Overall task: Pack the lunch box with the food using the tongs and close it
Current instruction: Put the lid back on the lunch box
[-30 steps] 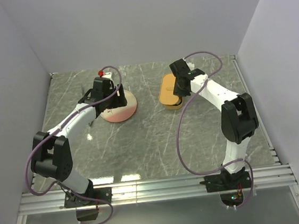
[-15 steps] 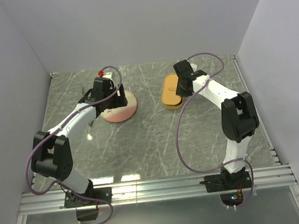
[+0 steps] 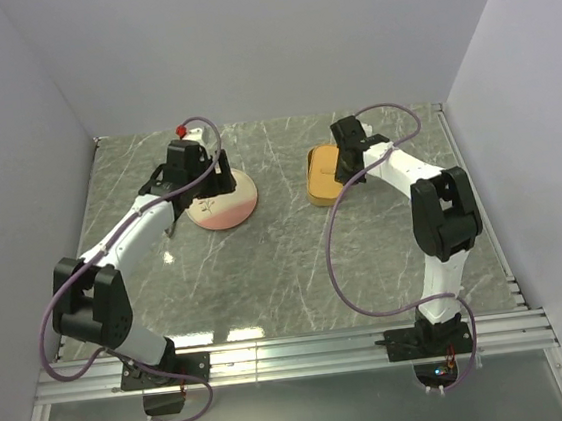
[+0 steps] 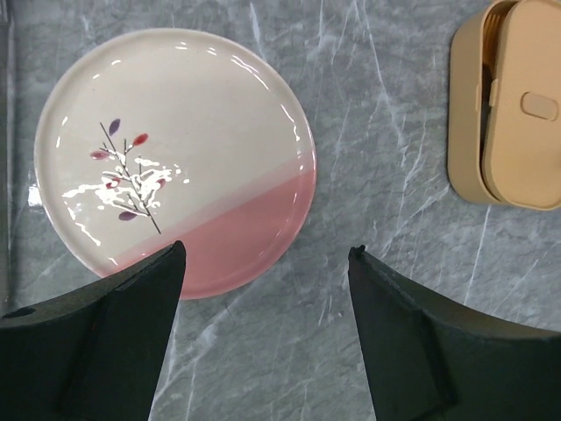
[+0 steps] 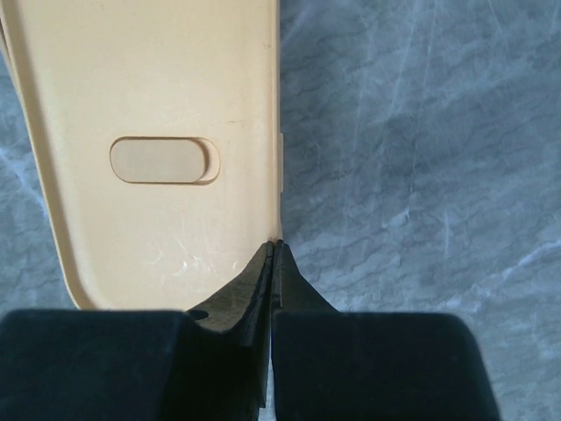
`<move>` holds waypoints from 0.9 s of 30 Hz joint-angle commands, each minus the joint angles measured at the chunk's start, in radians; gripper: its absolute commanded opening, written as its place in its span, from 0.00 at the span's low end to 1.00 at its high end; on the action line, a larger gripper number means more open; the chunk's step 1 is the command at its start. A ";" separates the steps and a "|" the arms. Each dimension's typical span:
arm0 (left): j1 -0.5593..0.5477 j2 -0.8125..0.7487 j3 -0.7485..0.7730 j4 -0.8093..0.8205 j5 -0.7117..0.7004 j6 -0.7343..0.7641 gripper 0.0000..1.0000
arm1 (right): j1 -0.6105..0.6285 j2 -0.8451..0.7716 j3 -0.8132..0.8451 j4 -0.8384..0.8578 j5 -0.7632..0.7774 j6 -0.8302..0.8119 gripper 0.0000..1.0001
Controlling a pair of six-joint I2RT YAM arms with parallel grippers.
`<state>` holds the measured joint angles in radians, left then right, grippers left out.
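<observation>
The orange-tan lunch box point(image 3: 318, 178) lies at the back right of the table with its lid point(image 5: 149, 132) on top, set slightly off the base point(image 4: 465, 114). My right gripper point(image 5: 274, 246) is shut on the lid's right edge. My left gripper point(image 4: 267, 248) hangs open and empty above the near rim of the round cream-and-pink plate point(image 4: 175, 158), which is bare. The food is hidden and the tongs lie left of the plate, partly hidden by my left arm.
Grey marbled tabletop point(image 4: 351, 175) runs between the plate point(image 3: 228, 206) and the box. White walls close in the left, back and right sides. A metal rail point(image 3: 296, 350) lines the near edge.
My right gripper has drawn the lid a little rightward by its edge. My left wrist has drawn up and back a little over the plate, its jaws slightly wider.
</observation>
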<state>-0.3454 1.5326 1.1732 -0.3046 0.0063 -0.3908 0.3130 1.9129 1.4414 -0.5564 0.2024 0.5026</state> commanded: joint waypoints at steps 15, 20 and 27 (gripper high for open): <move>0.023 -0.132 0.022 -0.011 -0.003 -0.022 0.82 | -0.035 0.095 0.048 0.049 -0.031 -0.124 0.00; 0.025 -0.169 0.005 -0.011 -0.031 -0.026 0.82 | -0.048 0.098 0.059 0.033 -0.026 -0.148 0.00; 0.032 -0.200 -0.009 -0.018 -0.046 -0.023 0.82 | -0.052 0.055 0.063 0.010 -0.018 -0.167 0.00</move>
<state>-0.3202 1.3682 1.1717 -0.3267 -0.0242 -0.4091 0.2802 1.9862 1.4860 -0.4992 0.1341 0.3679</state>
